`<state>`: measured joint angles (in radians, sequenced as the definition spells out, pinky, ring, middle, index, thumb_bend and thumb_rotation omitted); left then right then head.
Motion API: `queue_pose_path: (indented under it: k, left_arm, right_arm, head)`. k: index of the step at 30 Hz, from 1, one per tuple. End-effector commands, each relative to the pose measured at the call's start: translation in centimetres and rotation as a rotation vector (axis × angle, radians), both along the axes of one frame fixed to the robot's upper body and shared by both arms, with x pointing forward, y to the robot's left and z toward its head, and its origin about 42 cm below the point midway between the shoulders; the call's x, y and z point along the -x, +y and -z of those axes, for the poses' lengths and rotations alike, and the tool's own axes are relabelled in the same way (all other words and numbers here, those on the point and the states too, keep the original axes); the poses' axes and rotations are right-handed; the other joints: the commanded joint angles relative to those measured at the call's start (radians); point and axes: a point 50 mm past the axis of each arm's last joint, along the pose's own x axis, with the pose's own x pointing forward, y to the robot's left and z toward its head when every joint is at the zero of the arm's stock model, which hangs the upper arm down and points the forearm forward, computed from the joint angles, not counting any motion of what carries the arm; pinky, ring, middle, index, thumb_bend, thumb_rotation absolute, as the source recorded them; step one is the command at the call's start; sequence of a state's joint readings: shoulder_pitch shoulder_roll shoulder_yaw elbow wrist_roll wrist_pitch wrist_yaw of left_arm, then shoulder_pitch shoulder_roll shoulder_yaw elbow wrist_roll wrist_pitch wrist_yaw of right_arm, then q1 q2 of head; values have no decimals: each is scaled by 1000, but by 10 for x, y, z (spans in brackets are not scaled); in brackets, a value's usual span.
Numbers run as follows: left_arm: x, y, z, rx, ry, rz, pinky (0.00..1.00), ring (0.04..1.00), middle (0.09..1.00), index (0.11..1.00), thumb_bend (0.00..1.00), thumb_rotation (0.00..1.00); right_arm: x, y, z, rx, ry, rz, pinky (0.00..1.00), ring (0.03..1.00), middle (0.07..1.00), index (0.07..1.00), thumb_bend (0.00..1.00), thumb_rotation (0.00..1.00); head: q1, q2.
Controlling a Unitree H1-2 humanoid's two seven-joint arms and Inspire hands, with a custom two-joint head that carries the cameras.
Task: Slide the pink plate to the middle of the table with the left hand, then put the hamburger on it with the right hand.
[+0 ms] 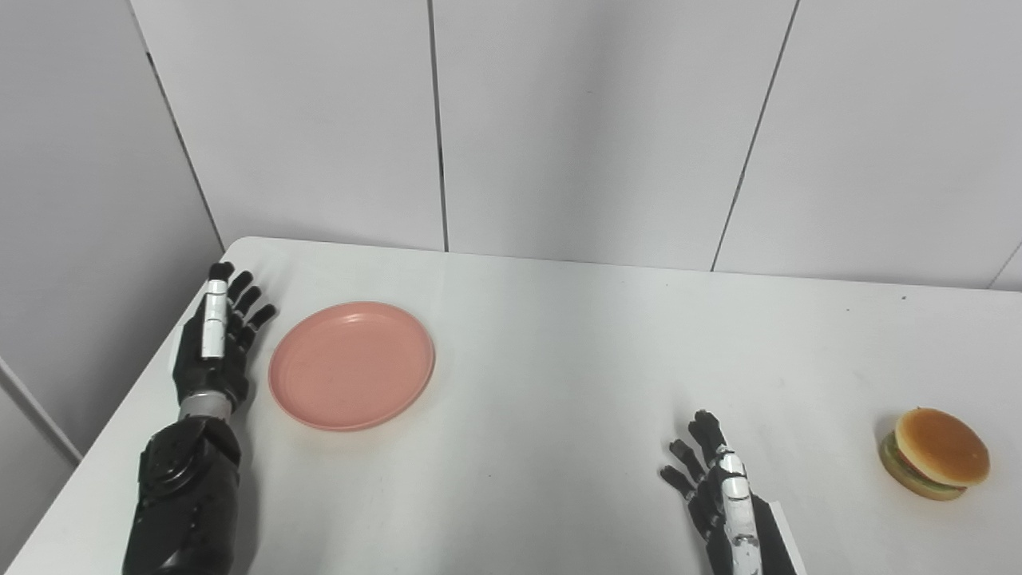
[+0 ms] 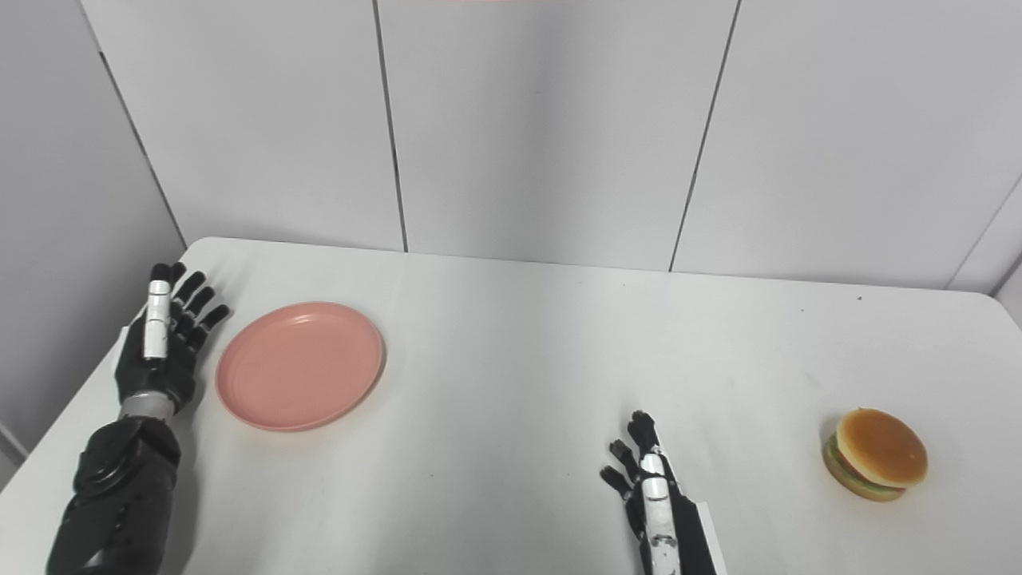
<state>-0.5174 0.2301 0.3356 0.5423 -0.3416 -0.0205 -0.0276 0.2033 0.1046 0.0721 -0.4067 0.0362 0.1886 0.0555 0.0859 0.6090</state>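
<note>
The left hand [image 1: 214, 339] is at about 9 o'clock on the table [image 1: 559, 359], near its left edge. Its fingers [image 1: 243, 307] are straight and spread apart, pointing toward 12 o'clock, and it holds nothing. The palm side faces the plate [image 1: 351, 365], which lies just beside it toward 3 o'clock. Whether the hand touches the rim cannot be told; a thin strip of white table seems to show between them.

The right hand [image 1: 722, 499] is at about 5 o'clock, low in the picture, with its arm coming up from the bottom edge. Its fingers [image 1: 688, 459] are also extended and parted, pointing toward 12 o'clock, with nothing in its grasp. Whether it rests on the table or hovers just above cannot be told.

The plate is pink, round and shallow, lying flat at about 9 to 10 o'clock, left of the table's middle, with nothing on it.

The hamburger [image 1: 936, 453] sits on the table at about 4 o'clock, near the right edge. It is well apart from the right hand, out toward 3 o'clock of it, and far from the plate. It stands tilted a little, its brown bun top facing up and toward the camera, green and dark layers showing beneath.
</note>
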Motion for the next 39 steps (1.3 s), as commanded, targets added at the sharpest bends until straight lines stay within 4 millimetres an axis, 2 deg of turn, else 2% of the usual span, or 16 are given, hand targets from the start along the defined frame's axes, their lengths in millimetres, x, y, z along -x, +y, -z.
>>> queue_pose_path:
  k: [1,9,20,29,39]
  left_arm:
    - [-10,-5,-17,3,-38,33,805,907,893,885,816,740]
    - [-11,-25,-21,3,-33,88,787,910,887,880,871,726]
    - [-10,-51,-10,-30,-14,161,770,904,884,854,875,716]
    - [-6,-66,-5,-82,-18,206,741,910,894,902,868,721]
    - [-3,-102,2,-47,-9,247,758,905,887,887,891,690]
  right_arm:
    - [37,-13,15,29,84,6,876,922,974,954,668,1000]
    - [36,-12,14,21,86,4,879,921,976,953,663,1000]
    - [36,-9,13,16,92,5,879,918,978,956,665,1000]
    - [36,-8,13,15,87,1,875,920,979,957,667,1000]
    - [36,-7,12,13,90,2,873,918,979,954,662,1000]
  head:
    - [0,-1]
    - [-4,-1]
    - [-8,0]
    - [-9,2]
    - [-15,3]
